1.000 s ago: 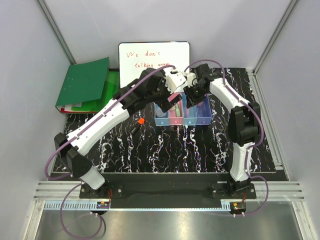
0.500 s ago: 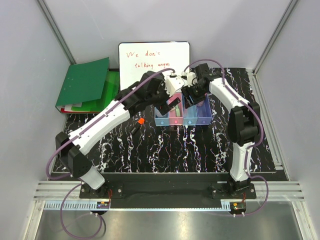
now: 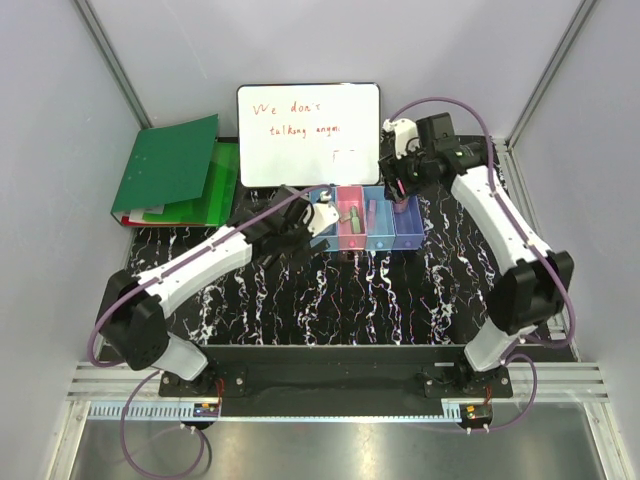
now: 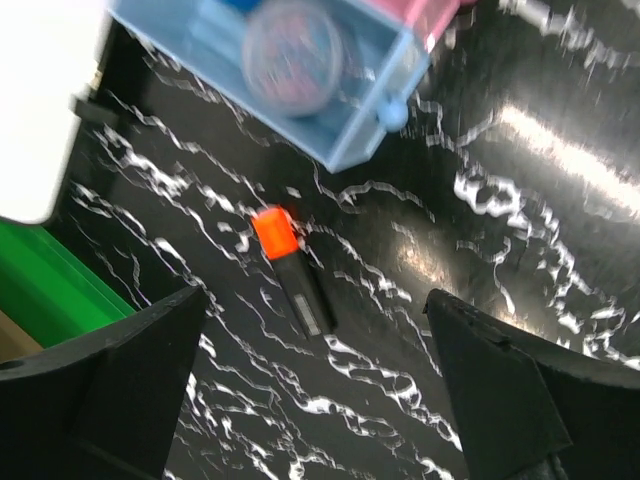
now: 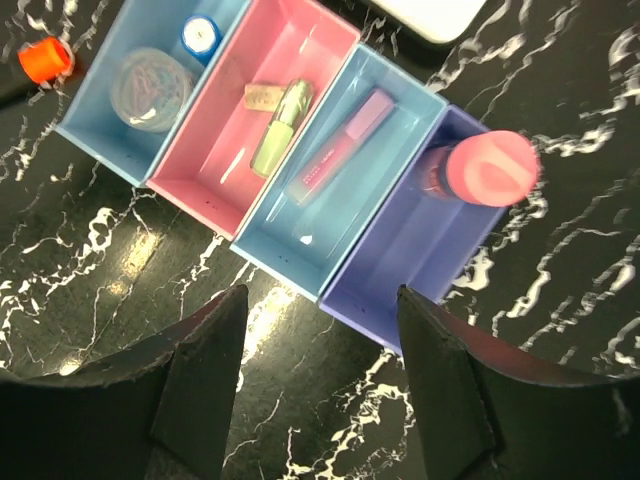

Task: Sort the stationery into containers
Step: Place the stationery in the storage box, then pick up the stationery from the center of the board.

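Marker: small orange-capped black plastic marker (image 4: 293,272), likely light, stiff, slick
Hold: across its black barrel
Left gripper (image 4: 315,300): wide, empty, straddling it
Right gripper (image 5: 322,300): wide, empty

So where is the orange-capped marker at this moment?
In the left wrist view the orange-capped marker lies flat on the table, just outside a corner of the light blue end bin and not touching it, below the open left gripper.

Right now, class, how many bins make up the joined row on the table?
4. Left to right in the right wrist view: light blue bin, pink bin, second light blue bin, purple bin. None seems hidden.
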`<state>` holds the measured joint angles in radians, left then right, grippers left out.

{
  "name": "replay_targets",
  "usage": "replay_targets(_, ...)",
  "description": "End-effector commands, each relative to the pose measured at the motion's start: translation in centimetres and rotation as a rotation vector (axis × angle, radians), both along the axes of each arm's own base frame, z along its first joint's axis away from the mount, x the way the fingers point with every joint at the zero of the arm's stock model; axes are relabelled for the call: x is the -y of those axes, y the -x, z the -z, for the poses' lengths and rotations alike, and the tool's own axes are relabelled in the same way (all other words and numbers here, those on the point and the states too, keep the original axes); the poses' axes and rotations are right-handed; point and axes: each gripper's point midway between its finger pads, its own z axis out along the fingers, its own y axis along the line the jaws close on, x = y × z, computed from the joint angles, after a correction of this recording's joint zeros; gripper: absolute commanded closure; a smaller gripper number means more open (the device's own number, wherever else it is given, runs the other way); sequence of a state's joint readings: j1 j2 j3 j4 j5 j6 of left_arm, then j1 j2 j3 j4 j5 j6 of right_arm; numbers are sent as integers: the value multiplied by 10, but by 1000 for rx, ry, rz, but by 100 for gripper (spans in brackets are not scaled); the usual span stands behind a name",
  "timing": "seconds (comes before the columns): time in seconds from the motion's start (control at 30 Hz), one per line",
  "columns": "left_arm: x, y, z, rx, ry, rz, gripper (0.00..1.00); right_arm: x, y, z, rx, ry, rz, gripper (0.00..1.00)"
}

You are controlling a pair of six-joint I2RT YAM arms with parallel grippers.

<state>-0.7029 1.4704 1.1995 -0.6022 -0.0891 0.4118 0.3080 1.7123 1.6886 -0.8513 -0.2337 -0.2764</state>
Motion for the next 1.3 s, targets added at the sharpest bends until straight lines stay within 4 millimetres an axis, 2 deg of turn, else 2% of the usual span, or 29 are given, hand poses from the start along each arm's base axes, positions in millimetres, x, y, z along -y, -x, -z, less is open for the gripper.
replay_targets(0.0,-19,-3,12,16,-51,-55,1,10,7,-39,136,15,16,31)
replay_targets(0.17,-30,2,33,-60,-46,-109,3,16,13,-72,217,-4,36,30)
replay_targets(0.33,-47,0,58,-141,-30,-184,8,19,20,-90,252,-30,50,30)
replay_targets(0.47,-55,2,79,-188,-50,-209,11,21,22,-94,259,-39,55,29)
replay_targets(0.67,-61,2,99,-234,-32,-255,13,20,23,-97,259,-54,57,29)
replay_targets(0.83,-65,1,112,-266,-32,-281,19,17,22,-102,262,-75,57,30)
replay_targets(1.2,-74,-8,140,-338,-52,-336,21,13,23,-109,265,-104,52,30)
replay_targets(1.27,-74,-9,142,-344,-48,-341,27,13,23,-109,260,-110,54,30)
